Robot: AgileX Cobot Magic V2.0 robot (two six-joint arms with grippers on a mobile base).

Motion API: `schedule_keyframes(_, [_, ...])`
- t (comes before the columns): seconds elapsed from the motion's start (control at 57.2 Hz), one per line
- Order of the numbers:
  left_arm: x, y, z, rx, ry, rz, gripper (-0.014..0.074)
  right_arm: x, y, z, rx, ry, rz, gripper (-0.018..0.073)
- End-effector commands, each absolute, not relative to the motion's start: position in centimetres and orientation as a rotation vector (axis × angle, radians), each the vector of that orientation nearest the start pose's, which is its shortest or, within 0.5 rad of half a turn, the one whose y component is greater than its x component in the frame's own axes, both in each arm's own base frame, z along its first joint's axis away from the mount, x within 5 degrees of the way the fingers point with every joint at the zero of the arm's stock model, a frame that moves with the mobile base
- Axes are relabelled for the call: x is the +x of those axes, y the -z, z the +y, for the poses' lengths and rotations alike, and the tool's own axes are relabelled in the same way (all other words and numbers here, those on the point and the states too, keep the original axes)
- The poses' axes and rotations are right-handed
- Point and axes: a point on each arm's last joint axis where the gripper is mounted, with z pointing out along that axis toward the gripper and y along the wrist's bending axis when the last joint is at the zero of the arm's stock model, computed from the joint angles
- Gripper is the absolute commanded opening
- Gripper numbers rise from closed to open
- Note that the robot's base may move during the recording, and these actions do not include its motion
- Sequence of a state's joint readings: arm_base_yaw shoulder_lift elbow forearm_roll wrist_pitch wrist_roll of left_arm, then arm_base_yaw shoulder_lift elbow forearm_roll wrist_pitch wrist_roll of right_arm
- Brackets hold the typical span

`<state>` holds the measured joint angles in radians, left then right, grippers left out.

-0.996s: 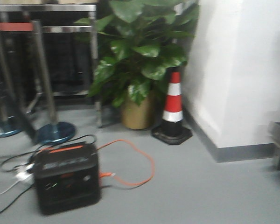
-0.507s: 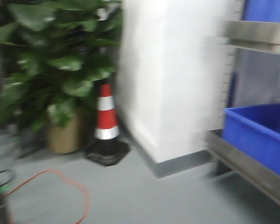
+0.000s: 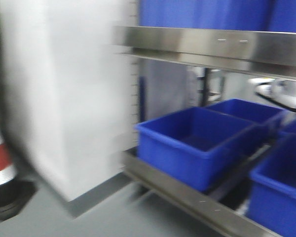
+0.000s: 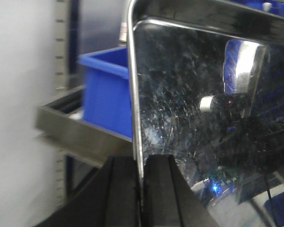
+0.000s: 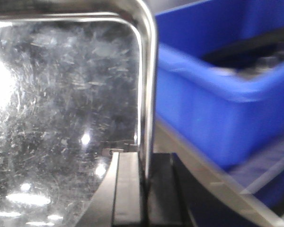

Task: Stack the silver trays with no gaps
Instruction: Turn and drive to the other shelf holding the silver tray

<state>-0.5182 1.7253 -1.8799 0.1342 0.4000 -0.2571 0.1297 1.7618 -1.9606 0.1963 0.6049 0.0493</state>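
A silver tray [image 4: 203, 109] fills the left wrist view, its scratched mirror-like bottom facing the camera. My left gripper [image 4: 141, 163] is shut on its left rim, which runs between the two black fingers. In the right wrist view the silver tray [image 5: 61, 109] shows its right side, and my right gripper [image 5: 144, 158] is shut on that rim. The tray hangs in the air between both grippers. Neither the tray nor the grippers show in the front view.
A stainless shelf rack [image 3: 212, 47] stands ahead with deep blue plastic bins [image 3: 192, 145] on its lower level and more blue above. A white pillar [image 3: 64, 94] is to the left, with a red-and-white cone [image 3: 0, 158] at the far left edge. Grey floor [image 3: 103, 217] lies below.
The front view has swung right: the black box, orange cable and plant have left the frame, the cone slid to the left edge, and the shelf rack with blue bins has come in.
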Motion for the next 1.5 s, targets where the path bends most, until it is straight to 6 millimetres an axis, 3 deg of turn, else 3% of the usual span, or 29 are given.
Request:
schedule_keyframes(0.0, [35.28,-47.61,-19.83,0.286,0.466,1.650,-0.0020,40.53,-46.57,5.88,-0.012,-0.299,1.839,-0.0081])
schedule_keyframes(1.485, [35.28,-47.61,-19.83,0.286,0.466,1.650,-0.0020,40.53,-46.57,5.88,-0.012,-0.299,1.839,-0.0081])
